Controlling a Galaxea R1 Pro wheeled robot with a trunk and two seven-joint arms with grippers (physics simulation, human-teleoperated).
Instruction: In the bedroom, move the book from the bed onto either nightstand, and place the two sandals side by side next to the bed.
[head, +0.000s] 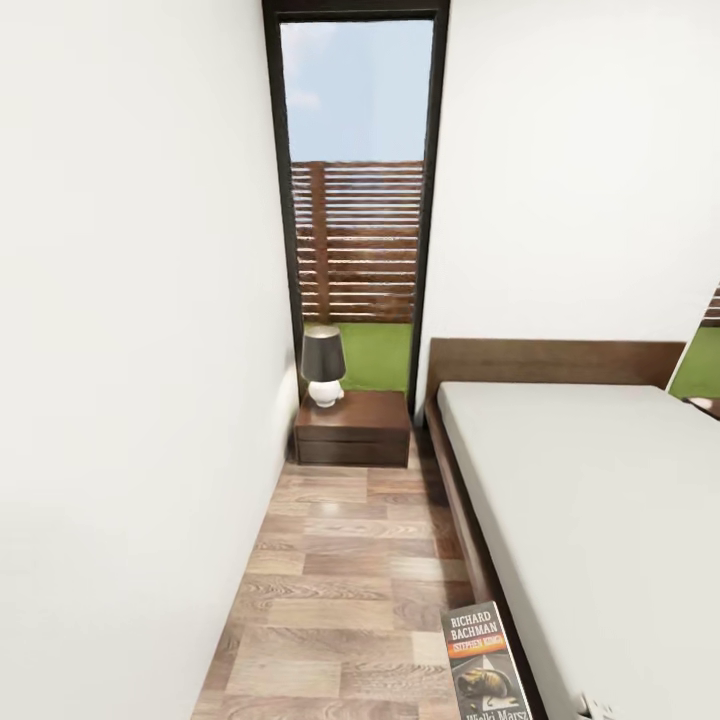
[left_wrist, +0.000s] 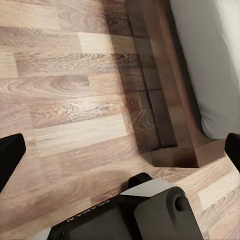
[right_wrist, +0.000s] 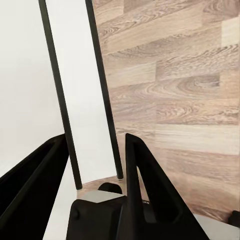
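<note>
I am facing down a narrow strip of wood floor (head: 340, 580) between a white wall and the bed (head: 600, 520). The nightstand (head: 355, 425) sits at the far end, in the middle of the frame below the tall window (head: 360, 200). A small dark-shaded lamp (head: 323, 365) takes up the left part of its tabletop, and the right part is bare.

The book (head: 485, 665) is at the lower right of the frame, cover facing me, overlapping the bed's dark wooden side rail. It is cut off by the bottom edge, so I cannot tell whether it lies on the bed's edge, leans against the rail or hangs free.

My left tool (left_wrist: 120, 152) is spread wide with nothing between its fingers, looking down at the floor and a corner of the bed frame. My right tool (right_wrist: 95, 145) also has its fingers apart and nothing in them, with wall, window frame and floor beyond.

I judge the book to be light, thin and a little floppy, with a smooth cover that may slide. I would pinch it across its thickness near the spine, where it is stiffest, so the pages do not fan open. I would then set it flat on the bare side of the nightstand, clear of the lamp.
</note>
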